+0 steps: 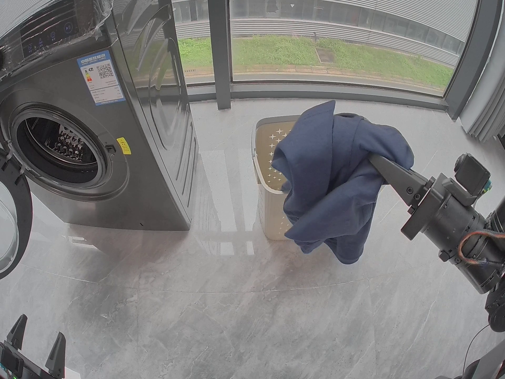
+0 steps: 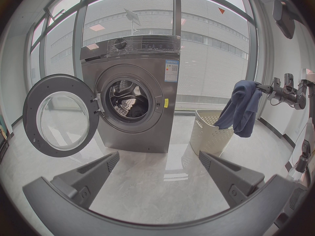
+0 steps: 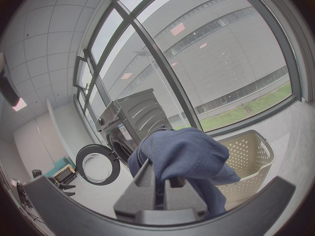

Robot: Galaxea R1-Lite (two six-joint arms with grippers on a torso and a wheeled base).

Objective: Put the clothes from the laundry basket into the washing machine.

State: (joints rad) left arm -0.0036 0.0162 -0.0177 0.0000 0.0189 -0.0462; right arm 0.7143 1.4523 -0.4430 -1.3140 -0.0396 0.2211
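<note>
- Currently, from head view: seeing right gripper (image 1: 374, 161) pinched tight on a blue garment (image 1: 331, 185), held in the air over the right side of the laundry basket (image 1: 269, 211). Seeing washing machine (image 1: 147, 106) off to the left of it, door (image 1: 11, 222) swung open. Spotting left gripper (image 1: 37, 340) low at the near left, fingers spread, nothing between them.
- From left wrist view: confirming left gripper (image 2: 158, 156) wide open and empty, facing the washing machine (image 2: 137, 99) and its open door (image 2: 60, 115). Noting a dark shape low in the drum (image 2: 136, 110); can't tell what. Seeing blue garment (image 2: 242, 107) dangling from right gripper (image 2: 262, 88) above the laundry basket (image 2: 210, 133); can't tell whether the low end touches the rim.
- From right wrist view: seeing right gripper (image 3: 161, 177) closed on a fold of the blue garment (image 3: 183, 154), laundry basket (image 3: 252, 154) behind it, washing machine (image 3: 137, 115) and door (image 3: 96, 164) farther off.
</note>
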